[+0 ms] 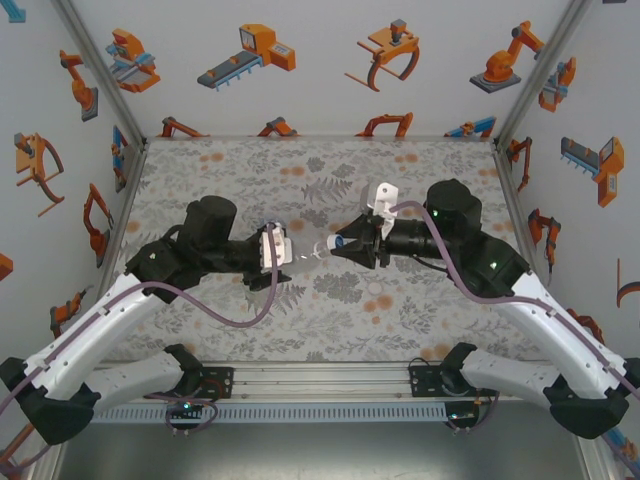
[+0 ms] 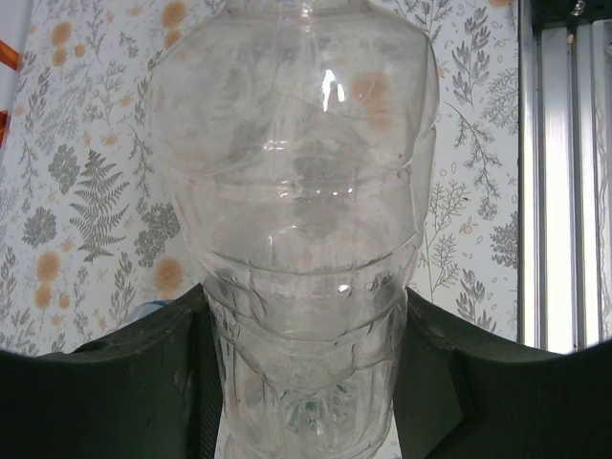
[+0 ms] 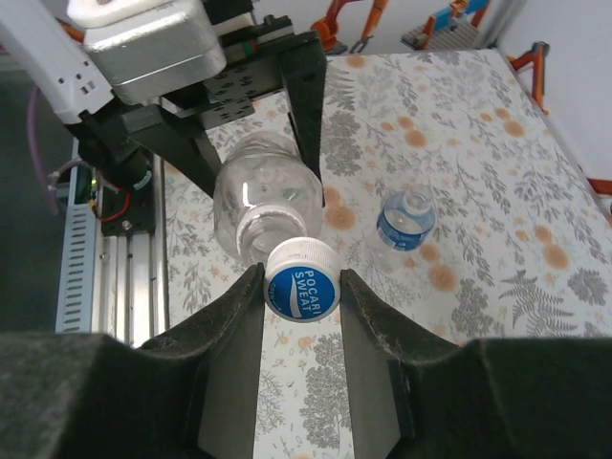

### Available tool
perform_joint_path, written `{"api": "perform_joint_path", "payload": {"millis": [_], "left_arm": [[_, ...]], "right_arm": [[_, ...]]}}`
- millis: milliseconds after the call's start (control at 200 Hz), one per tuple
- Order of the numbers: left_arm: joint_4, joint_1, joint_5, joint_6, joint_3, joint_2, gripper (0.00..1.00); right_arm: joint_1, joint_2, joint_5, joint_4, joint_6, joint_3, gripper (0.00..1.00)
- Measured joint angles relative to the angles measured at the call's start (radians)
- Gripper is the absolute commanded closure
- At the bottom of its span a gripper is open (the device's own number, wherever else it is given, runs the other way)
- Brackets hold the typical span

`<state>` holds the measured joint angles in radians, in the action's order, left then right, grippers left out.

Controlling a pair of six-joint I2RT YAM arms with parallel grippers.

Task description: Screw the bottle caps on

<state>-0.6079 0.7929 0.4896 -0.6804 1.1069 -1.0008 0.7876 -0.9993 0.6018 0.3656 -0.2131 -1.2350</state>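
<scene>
My left gripper (image 2: 306, 392) is shut on the lower body of a plain clear bottle (image 2: 296, 182), holding it tilted above the table with its open neck pointing up and right. From above, this bottle (image 1: 306, 252) lies between the left gripper (image 1: 282, 250) and the right gripper (image 1: 338, 246). My right gripper (image 3: 302, 277) is shut on a white bottle cap (image 3: 302, 287) with a blue printed top. The cap sits right at the clear bottle's (image 3: 266, 201) mouth, slightly to one side of it. A blue-labelled bottle (image 3: 405, 222) stands uncapped on the table beyond.
The floral table (image 1: 400, 310) spreads under both arms. An aluminium rail (image 2: 564, 172) runs along its near edge, and printed walls (image 1: 90, 150) close in the left, back and right sides.
</scene>
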Motion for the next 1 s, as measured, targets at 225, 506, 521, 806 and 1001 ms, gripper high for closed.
{"api": "perform_joint_path", "payload": {"millis": [225, 506, 521, 806, 1001], "left_arm": [[-0.030, 0.029, -0.011, -0.023, 0.007, -0.019, 1.00], [-0.036, 0.039, -0.015, -0.027, 0.008, -0.031, 1.00], [-0.036, 0.039, -0.015, -0.027, 0.008, -0.031, 1.00], [-0.034, 0.039, -0.013, -0.027, 0.008, -0.031, 1.00], [-0.035, 0.039, -0.008, -0.027, 0.008, -0.031, 1.00]], "right_arm": [[0.000, -0.024, 0.095, 0.031, -0.025, -0.015, 0.93], [0.000, -0.030, 0.120, 0.091, -0.051, -0.027, 0.94], [0.000, -0.030, 0.120, 0.095, -0.054, -0.027, 0.94], [0.000, -0.026, 0.113, 0.129, -0.074, -0.031, 0.94], [0.000, -0.026, 0.113, 0.133, -0.076, -0.031, 0.94]]}}
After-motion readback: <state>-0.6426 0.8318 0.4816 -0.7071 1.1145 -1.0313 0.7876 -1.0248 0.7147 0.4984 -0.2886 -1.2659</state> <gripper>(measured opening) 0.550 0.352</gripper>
